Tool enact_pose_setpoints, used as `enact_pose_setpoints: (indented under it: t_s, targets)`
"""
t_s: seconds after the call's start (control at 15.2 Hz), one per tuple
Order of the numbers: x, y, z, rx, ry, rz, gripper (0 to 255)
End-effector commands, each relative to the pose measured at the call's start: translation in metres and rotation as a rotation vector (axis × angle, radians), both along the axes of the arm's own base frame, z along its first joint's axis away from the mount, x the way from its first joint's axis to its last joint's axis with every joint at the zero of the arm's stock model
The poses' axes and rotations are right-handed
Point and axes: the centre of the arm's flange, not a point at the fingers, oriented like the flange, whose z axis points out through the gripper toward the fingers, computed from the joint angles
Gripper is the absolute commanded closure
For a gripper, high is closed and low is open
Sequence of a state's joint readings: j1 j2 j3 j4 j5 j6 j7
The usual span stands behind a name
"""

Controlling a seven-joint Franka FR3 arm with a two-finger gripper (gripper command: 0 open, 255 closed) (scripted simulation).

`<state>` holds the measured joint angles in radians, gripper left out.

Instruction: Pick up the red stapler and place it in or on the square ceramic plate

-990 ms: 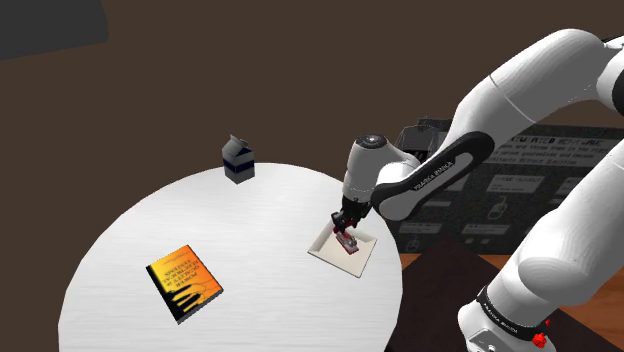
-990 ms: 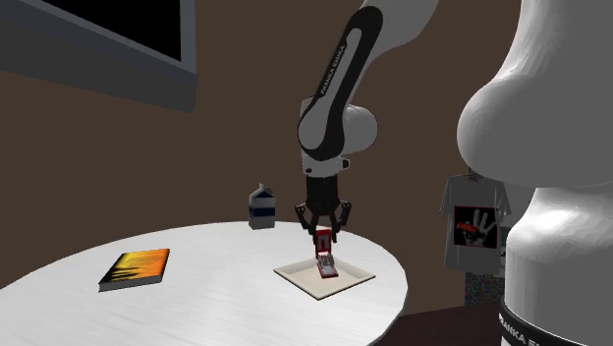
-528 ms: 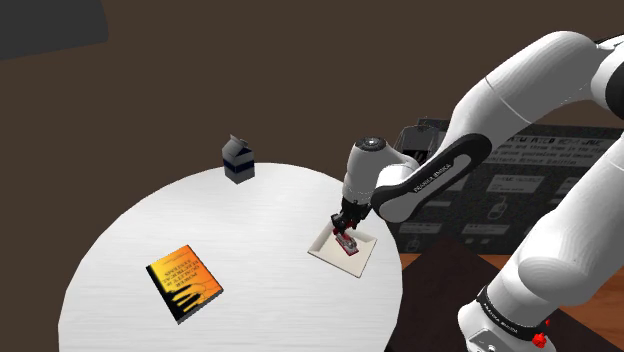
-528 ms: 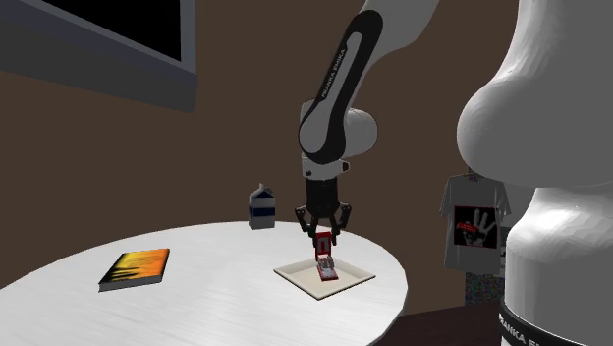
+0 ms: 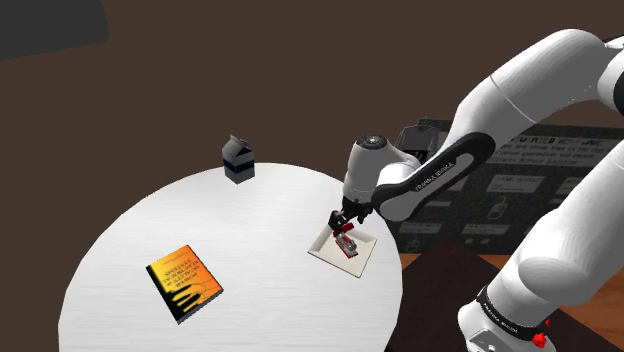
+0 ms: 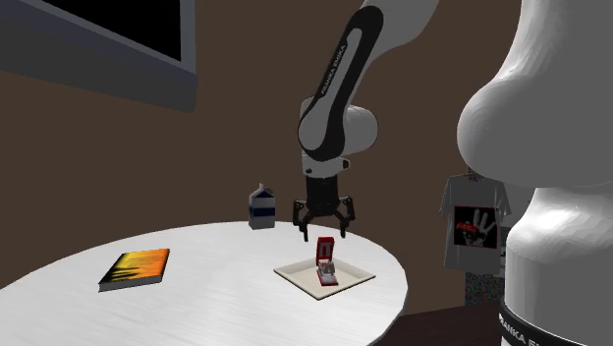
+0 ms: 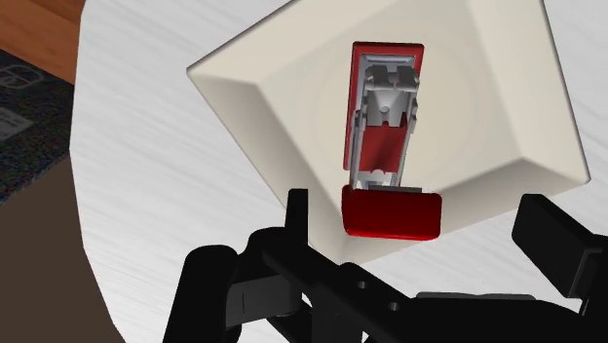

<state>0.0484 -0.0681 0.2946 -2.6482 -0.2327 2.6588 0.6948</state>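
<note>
The black two-finger gripper point(image 6: 324, 233), fingers spread and empty, hangs above the white square plate point(image 6: 294, 272). The red-and-grey stapler point(image 6: 325, 261) rests there, at the gripper's 6 o'clock in the second exterior view.

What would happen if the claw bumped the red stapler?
It would probably tip: the red stapler seems to lie open in the plate, with its top arm pointing up. It looks hard and stiff, so it likely wouldn't bend. It might slide on the smooth plate.
</note>
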Motion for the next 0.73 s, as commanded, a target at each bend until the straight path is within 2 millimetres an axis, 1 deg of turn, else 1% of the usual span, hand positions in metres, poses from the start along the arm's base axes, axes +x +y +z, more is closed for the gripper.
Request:
enact_pose_setpoints:
  t_s: [0.0,0.13,0.66]
  targets:
    - [-0.001,0.002,0.02,0.001,0.0,0.0,0]
    - [-0.004,0.005,0.044,0.001,0.0,0.0,0]
    - [-0.004,0.005,0.044,0.001,0.0,0.0,0]
